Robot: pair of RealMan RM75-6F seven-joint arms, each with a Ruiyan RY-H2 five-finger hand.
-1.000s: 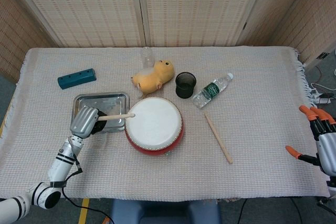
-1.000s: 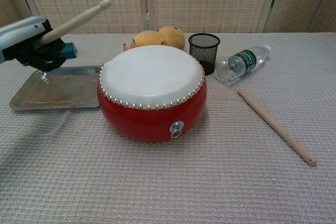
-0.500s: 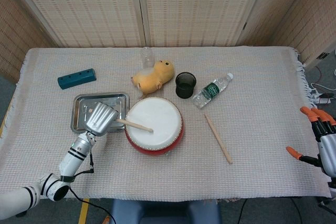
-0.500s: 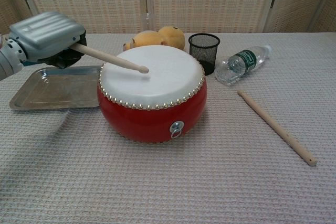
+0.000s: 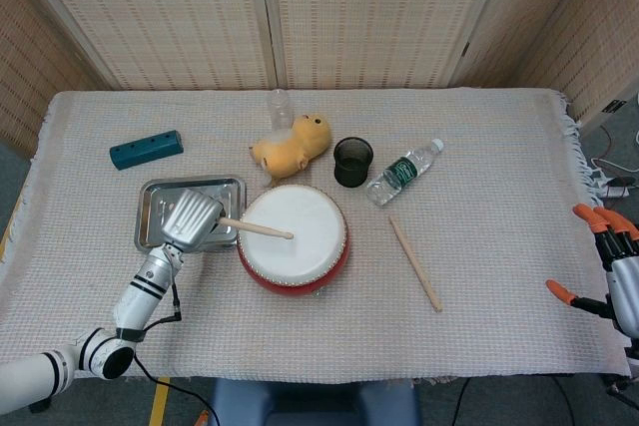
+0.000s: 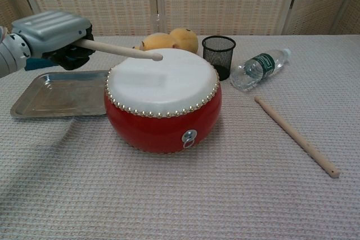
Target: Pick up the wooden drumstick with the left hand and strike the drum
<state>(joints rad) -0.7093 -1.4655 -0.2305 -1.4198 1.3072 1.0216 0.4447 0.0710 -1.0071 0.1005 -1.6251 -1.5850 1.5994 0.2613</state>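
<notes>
A red drum [image 5: 294, 242] [image 6: 163, 99] with a white skin stands mid-table. My left hand [image 5: 190, 218] [image 6: 55, 36] grips a wooden drumstick [image 5: 256, 228] [image 6: 118, 50] just left of the drum. The stick reaches over the skin, and in the chest view its tip hangs a little above the white surface. A second wooden drumstick [image 5: 414, 262] [image 6: 296, 135] lies loose on the cloth right of the drum. My right hand [image 5: 614, 271] stays at the table's far right edge, fingers apart and holding nothing.
A metal tray [image 5: 160, 197] [image 6: 56, 95] lies under my left hand. Behind the drum sit a yellow plush toy [image 5: 292, 146], a black mesh cup [image 5: 352, 162] and a water bottle [image 5: 403, 171]. A teal block [image 5: 146, 149] lies far left.
The stick swung down onto the drum skin half a second ago and has since lifted slightly off it. The right hand has not moved.
</notes>
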